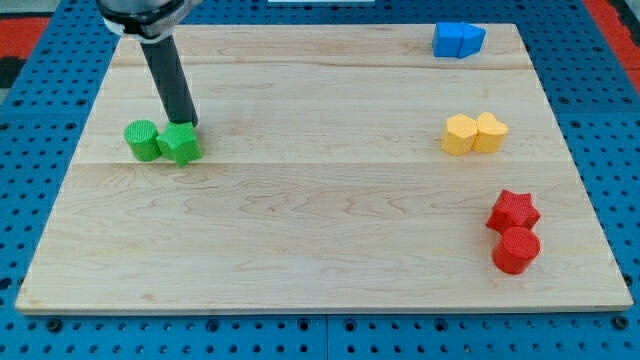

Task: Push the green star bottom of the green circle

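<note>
On your pale wooden desk (320, 230), the small green star-shaped block (181, 144) sits touching the green round block (142, 140) on the view's right. No fingers: my tip (189, 124) meets the star's top edge. It looks light, rigid, prone to spin; push squarely.

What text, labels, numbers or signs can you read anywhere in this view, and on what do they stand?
None: no word, number, label or sign can be read in this view.
The wooden board shows bare grain only.
The green star, green circle and the blue, yellow and red blocks are plain.
My tip, at the star's top edge, is unmarked.
</note>
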Robot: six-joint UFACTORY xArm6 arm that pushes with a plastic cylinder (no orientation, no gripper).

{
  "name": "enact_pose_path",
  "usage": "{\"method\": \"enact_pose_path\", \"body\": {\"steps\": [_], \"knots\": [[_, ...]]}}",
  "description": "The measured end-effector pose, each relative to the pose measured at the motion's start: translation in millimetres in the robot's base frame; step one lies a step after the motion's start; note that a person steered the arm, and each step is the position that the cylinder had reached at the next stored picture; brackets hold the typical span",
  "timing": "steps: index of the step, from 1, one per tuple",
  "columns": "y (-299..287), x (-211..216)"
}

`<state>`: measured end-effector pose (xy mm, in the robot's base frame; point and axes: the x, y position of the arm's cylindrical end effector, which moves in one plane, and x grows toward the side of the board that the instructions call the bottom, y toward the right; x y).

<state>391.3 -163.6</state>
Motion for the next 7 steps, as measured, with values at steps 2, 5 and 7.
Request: {"method": "enact_pose_path", "body": {"steps": [2, 5, 7], "knots": [[21, 24], [-26, 30], [-54, 47]]}}
